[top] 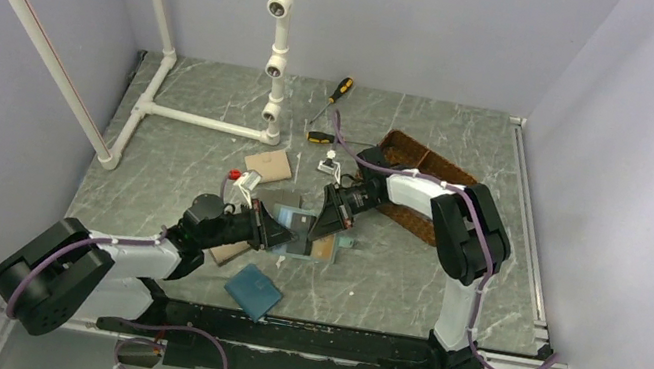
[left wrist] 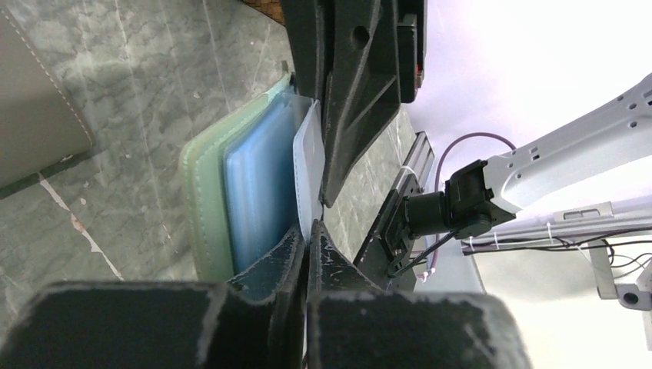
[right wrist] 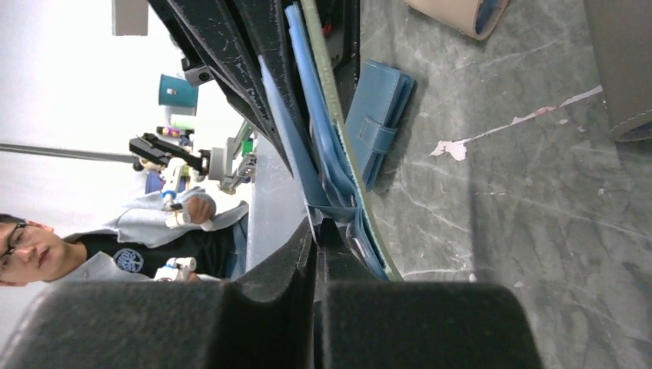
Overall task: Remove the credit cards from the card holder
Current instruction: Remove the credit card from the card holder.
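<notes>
The sage-green card holder (top: 298, 237) is held open above the table between my two grippers. In the left wrist view its green cover (left wrist: 201, 192) and pale blue-green pockets (left wrist: 257, 181) stand on edge. My left gripper (left wrist: 307, 231) is shut on a clear plastic pocket leaf of the card holder. My right gripper (right wrist: 317, 229) is shut on a blue inner leaf of the card holder (right wrist: 319, 154) from the opposite side. An orange-tan card (top: 324, 249) shows at the holder's near right end. The black card shows on the holder between my grippers.
A darker blue wallet (top: 253, 290) lies near the front, a tan wallet (top: 269, 164) behind, and a grey-brown wallet (top: 226, 251) under my left arm. A woven basket (top: 419, 189) stands at the right rear. Two screwdrivers (top: 339, 92) and a white pipe frame (top: 202, 120) are at the back.
</notes>
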Robot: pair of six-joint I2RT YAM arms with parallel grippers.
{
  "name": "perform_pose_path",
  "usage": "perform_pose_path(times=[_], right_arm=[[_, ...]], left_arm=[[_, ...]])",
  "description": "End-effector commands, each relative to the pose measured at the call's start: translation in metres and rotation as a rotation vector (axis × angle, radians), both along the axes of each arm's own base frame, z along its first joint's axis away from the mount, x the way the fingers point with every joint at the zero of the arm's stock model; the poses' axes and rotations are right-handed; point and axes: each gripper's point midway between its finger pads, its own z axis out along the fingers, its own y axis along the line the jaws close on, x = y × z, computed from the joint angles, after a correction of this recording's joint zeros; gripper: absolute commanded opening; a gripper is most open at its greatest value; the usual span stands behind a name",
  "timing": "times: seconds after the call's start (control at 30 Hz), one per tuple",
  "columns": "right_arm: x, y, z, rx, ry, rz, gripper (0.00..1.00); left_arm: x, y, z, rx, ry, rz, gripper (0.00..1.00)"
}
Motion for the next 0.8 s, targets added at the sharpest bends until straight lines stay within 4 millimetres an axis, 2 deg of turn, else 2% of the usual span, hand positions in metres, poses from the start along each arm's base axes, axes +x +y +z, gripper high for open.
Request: perform_pose_path(times=[0.0, 0.1, 0.23, 0.33, 0.47, 0.67, 0.77], right_arm=[[0.002, 0.002, 0.005, 0.037, -0.032, 0.012, 0.0], [0.004, 0.001, 0.0, 0.015, -0.054, 0.01, 0.0], [0.004, -0.001, -0.004, 0.003, -0.074, 0.013, 0.0], [0.005, -0.003, -0.008, -0.01, -0.09, 0.018, 0.0], [0.006, -0.007, -0.015, -0.035, -0.119, 0.028, 0.0], [0.015, -0.026, -0.028, -0.13, -0.243, 0.077, 0.0], [0.024, -0.037, -0.022, -0.147, -0.303, 0.071, 0.0]], left_arm=[[0.004, -0.002, 0.022, -0.045, -0.051, 0.012, 0.11], [0.003, 0.003, 0.018, -0.029, -0.034, 0.037, 0.25], [0.002, 0.009, 0.018, -0.018, -0.03, 0.061, 0.29], [0.001, 0.014, 0.017, -0.016, -0.03, 0.082, 0.24], [0.0, 0.019, 0.013, -0.006, -0.031, 0.103, 0.0], [0.001, 0.027, 0.001, 0.022, -0.013, 0.138, 0.0], [0.0, 0.03, -0.003, 0.038, -0.007, 0.142, 0.0]])
